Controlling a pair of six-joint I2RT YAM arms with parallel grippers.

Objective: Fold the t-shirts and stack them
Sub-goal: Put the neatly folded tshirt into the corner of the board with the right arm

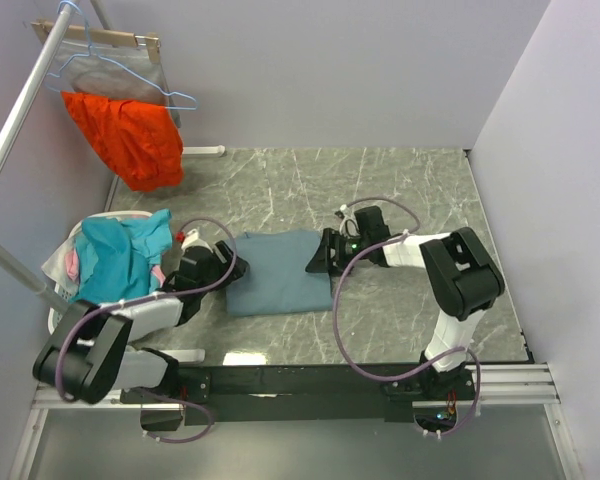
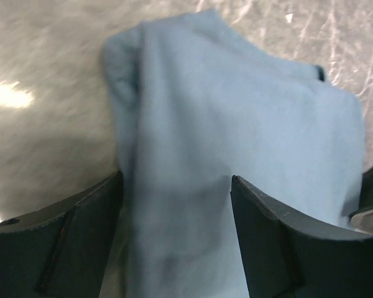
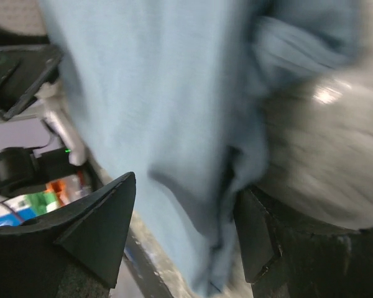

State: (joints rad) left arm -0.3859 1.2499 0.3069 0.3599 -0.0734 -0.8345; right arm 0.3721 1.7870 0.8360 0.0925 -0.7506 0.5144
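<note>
A slate-blue t-shirt [image 1: 278,270] lies folded into a rough rectangle in the middle of the marble table [image 1: 400,190]. My left gripper [image 1: 223,268] sits at its left edge. In the left wrist view the left gripper [image 2: 176,180] is open, its dark fingers [image 2: 81,242] straddling the t-shirt [image 2: 236,124] near its folded border. My right gripper [image 1: 318,258] is at the t-shirt's right edge. The right wrist view, which is blurred, shows the right gripper [image 3: 188,186] open with a loose fold of the t-shirt [image 3: 161,93] between the fingers [image 3: 99,223], not pinched.
A bright orange garment [image 1: 130,135] hangs on a blue hanger [image 1: 130,75] from the rack pole [image 1: 20,110] at the back left. A pile of teal and pink clothes [image 1: 115,255] fills a basket on the left, close behind my left arm. Pale lavender walls enclose the table.
</note>
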